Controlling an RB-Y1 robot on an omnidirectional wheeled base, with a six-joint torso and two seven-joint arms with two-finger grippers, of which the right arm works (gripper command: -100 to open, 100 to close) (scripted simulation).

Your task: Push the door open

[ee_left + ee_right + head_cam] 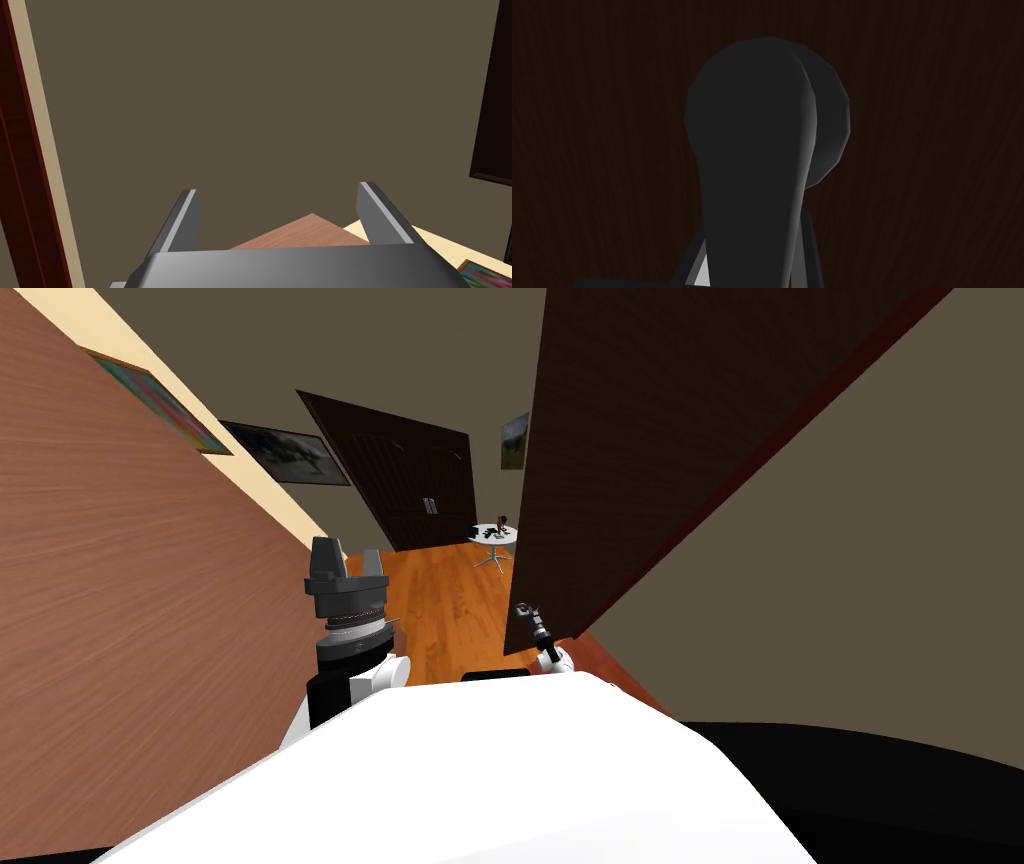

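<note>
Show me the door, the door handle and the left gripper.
door [650, 438]: head view, middle of its dark face.
door handle [752, 150]: right wrist view, on the lever.
left gripper [278, 189]: left wrist view, midway between its open fingertips.

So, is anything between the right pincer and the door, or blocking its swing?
Nothing visible. The right pincer grips the door by its dark handle. The wood floor beyond looks bare; a small white table stands farther off, seemingly outside the swing.
</note>
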